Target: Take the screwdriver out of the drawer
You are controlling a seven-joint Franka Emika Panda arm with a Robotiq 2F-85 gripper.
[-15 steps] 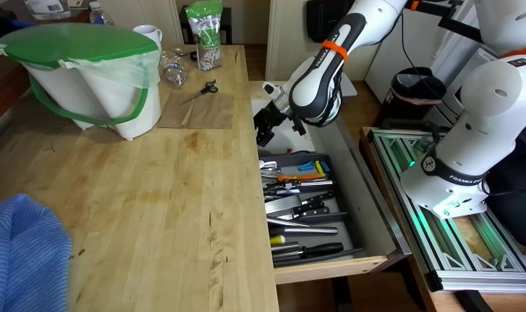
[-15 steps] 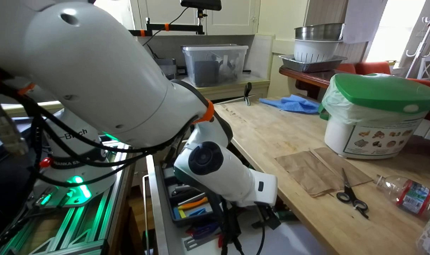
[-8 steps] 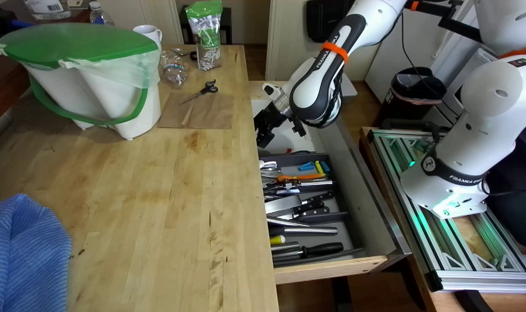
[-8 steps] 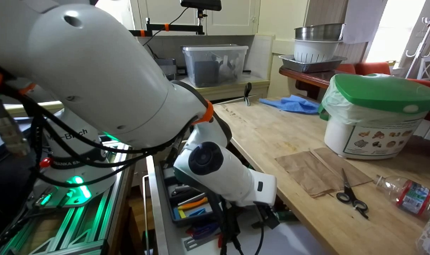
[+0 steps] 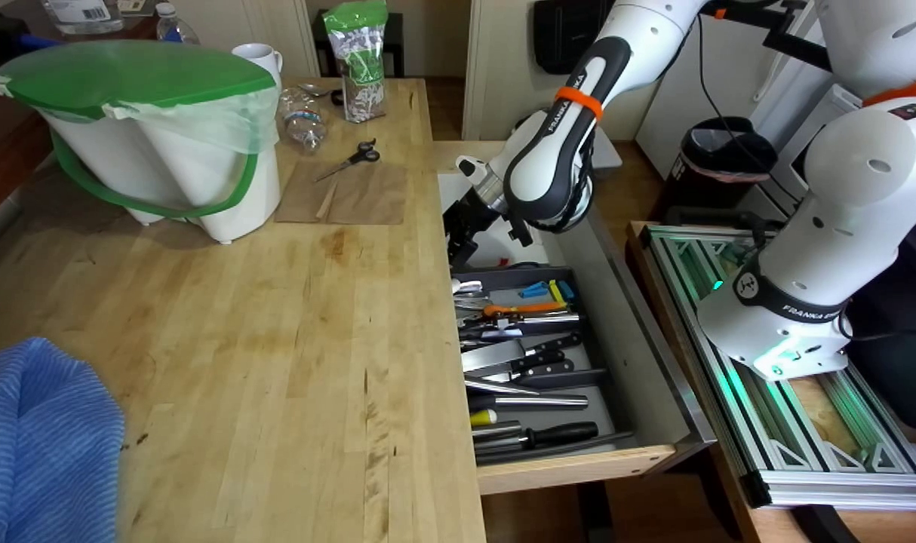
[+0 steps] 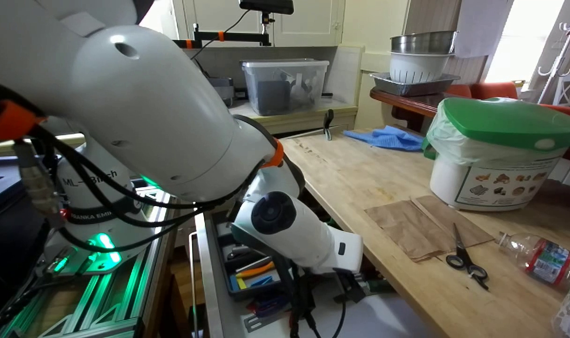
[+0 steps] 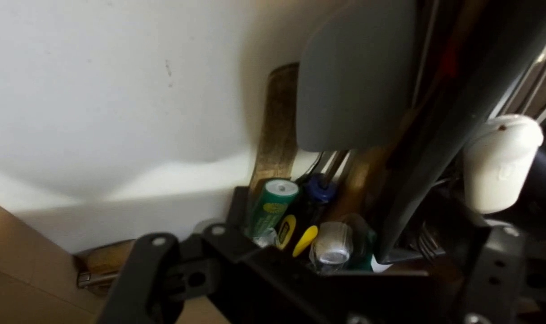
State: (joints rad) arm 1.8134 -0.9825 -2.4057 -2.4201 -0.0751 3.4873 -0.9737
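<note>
The screwdriver (image 7: 305,240), with a black handle and yellow panels, lies among other tools in the wrist view. A blue collar and a thin dark shaft show at its far end. The exterior views do not show it clearly. The drawer is pulled open beside the table, with its pale-wood edge (image 5: 571,469) and white floor (image 7: 120,99) visible. My gripper (image 7: 347,200) is open, its fingers spread on either side of the tools with the screwdriver between them, nearer the left finger. The gripper (image 5: 459,249) is low inside the drawer's far part, partly hidden by the table edge.
A green battery-like cylinder (image 7: 273,202) lies left of the screwdriver. A silver-capped item (image 7: 332,245) lies right of it. A grey flat blade (image 7: 356,85) lies above. A dark tray (image 5: 605,392) holds knives and tools. The wooden table (image 5: 277,339) borders the drawer.
The gripper has tilted to point more steeply down and its tip has sunk slightly into the drawer. The upper arm has shifted a little. The drawer and tools have not moved.
</note>
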